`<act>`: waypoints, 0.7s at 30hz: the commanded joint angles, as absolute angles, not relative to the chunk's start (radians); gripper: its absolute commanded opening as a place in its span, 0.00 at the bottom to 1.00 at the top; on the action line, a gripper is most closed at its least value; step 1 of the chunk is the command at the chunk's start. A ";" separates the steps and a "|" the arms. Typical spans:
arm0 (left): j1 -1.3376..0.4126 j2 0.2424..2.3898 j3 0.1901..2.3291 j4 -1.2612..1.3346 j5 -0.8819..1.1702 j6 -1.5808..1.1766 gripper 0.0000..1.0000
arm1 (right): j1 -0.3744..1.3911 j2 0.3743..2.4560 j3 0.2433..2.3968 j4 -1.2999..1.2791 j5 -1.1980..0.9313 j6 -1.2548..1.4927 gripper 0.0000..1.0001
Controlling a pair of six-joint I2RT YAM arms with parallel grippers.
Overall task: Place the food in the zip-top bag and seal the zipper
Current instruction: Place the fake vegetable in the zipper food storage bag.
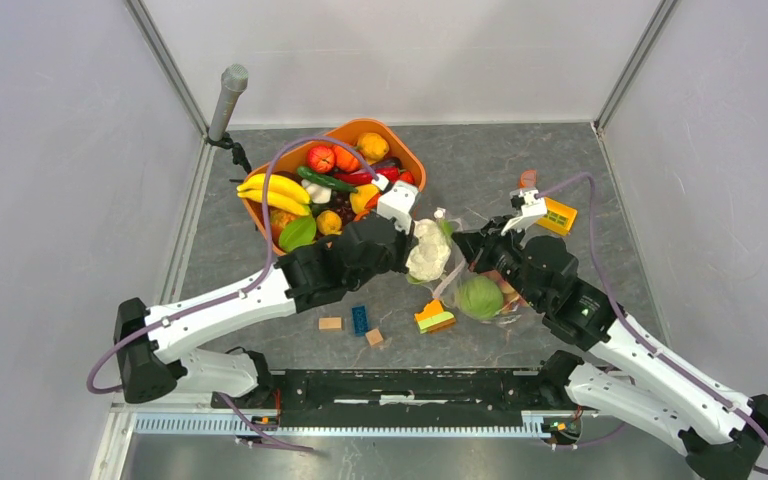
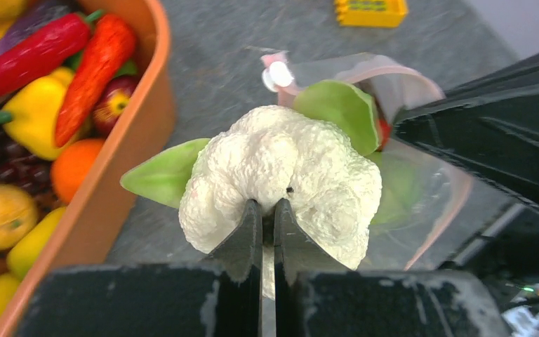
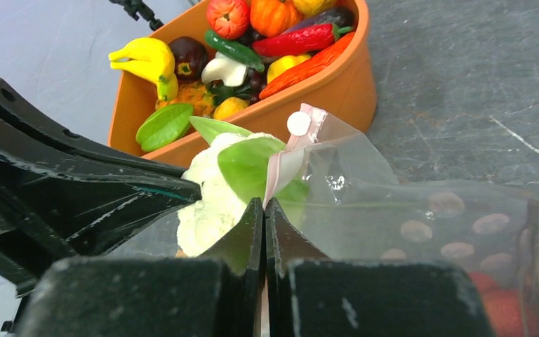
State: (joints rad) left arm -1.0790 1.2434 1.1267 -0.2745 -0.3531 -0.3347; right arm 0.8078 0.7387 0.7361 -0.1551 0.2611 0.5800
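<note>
Robot lab test cell: plain pale panel walls w/ aluminium frame posts box in a grey stone-look tabletop. Left arm & right arm bolted to a black rail at near edge. Mic on a stand in back-left corner. Plastic toy fruit & veg in an orange tub.

We note: cauliflower matt white plastic, bumpy, rough. Bag thin clear film, crinkly, glossy; zipper smooth pale pink. Tub, bag's 10 o'clock, smooth orange plastic. Peppers glossy. Table matt grey, mottled. Left fingers matt black, scuffed.
</note>
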 commanded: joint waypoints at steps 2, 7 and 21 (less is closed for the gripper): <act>-1.118 1.268 1.200 -0.396 -0.634 -0.260 0.02 | 0.812 0.723 0.732 -0.063 0.223 0.617 0.00; -1.141 1.284 1.240 -0.409 -0.627 -0.243 0.02 | 0.811 0.714 0.729 -0.073 0.230 0.612 0.00; -1.250 1.354 1.313 -0.421 -0.680 -0.243 0.02 | 0.811 0.691 0.643 0.053 0.251 0.682 0.00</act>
State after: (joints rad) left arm -1.1927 1.3029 1.2381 -0.4263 -0.5362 -0.2897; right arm 0.8078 0.7132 0.6506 -0.0433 0.2401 0.6449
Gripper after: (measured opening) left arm 0.054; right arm 0.010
